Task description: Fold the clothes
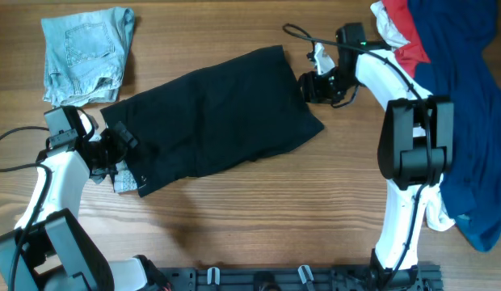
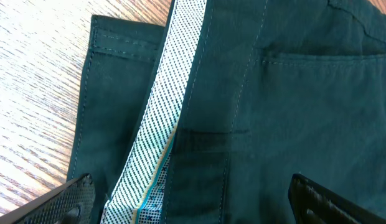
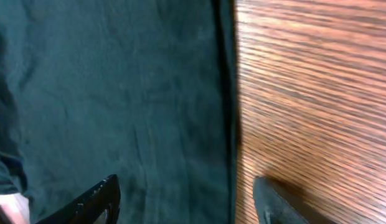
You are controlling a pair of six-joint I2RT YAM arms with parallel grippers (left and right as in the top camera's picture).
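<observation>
Black shorts [image 1: 218, 113] flat, open table [image 1: 258, 218] below; left gripper [image 2: 190, 186] agape over checked waistband [image 2: 162, 112], right gripper [image 3: 185, 186] agape astride hem [image 3: 227, 93]

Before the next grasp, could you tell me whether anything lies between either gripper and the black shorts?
Nothing visible does. The left gripper hangs open over one end of the black shorts, and the right gripper is open over the opposite edge, with only fabric and wood between the fingers. The denim shorts lie apart.
</observation>
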